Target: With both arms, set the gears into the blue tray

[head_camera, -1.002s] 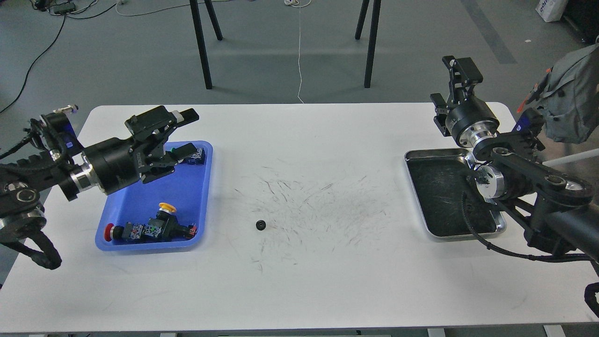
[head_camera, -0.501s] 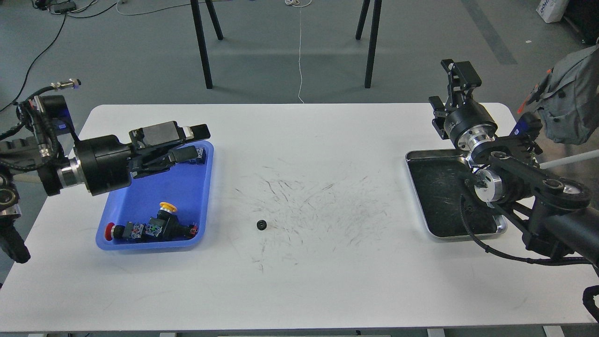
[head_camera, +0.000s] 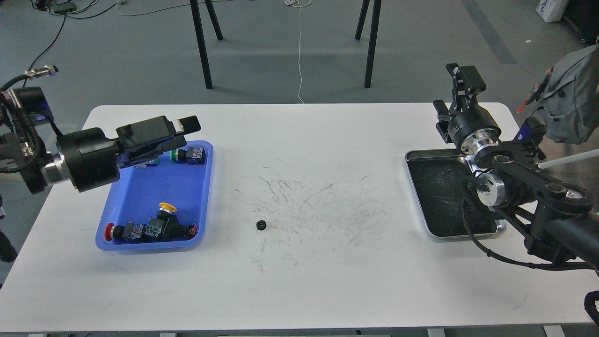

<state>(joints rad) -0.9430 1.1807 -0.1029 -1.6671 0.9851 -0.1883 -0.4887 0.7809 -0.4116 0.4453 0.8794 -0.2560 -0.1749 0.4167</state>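
Note:
One tiny black gear (head_camera: 261, 225) lies on the white table (head_camera: 309, 290), just right of the blue tray (head_camera: 149, 196) and apart from it. My left gripper (head_camera: 183, 132) hovers over the tray's far edge, pointing right, open and with nothing in it; its lower finger is partly hidden behind the upper one. Far from the gear, my right gripper (head_camera: 456, 93) stands at the table's far right corner, above the back of a silver tray. It is open and empty.
Several push-button switches lie in the blue tray: a green-capped one (head_camera: 187, 155) at the back, yellow (head_camera: 166, 208) and red (head_camera: 110, 231) ones at the front. The silver metal tray (head_camera: 440, 196) sits at the right, partly under my right arm. Scuff marks cover the table's middle.
My left arm has drawn back to the left and its gripper has rolled and lifted, uncovering the green-capped switch. The right gripper has shifted slightly right. The gear has not moved.

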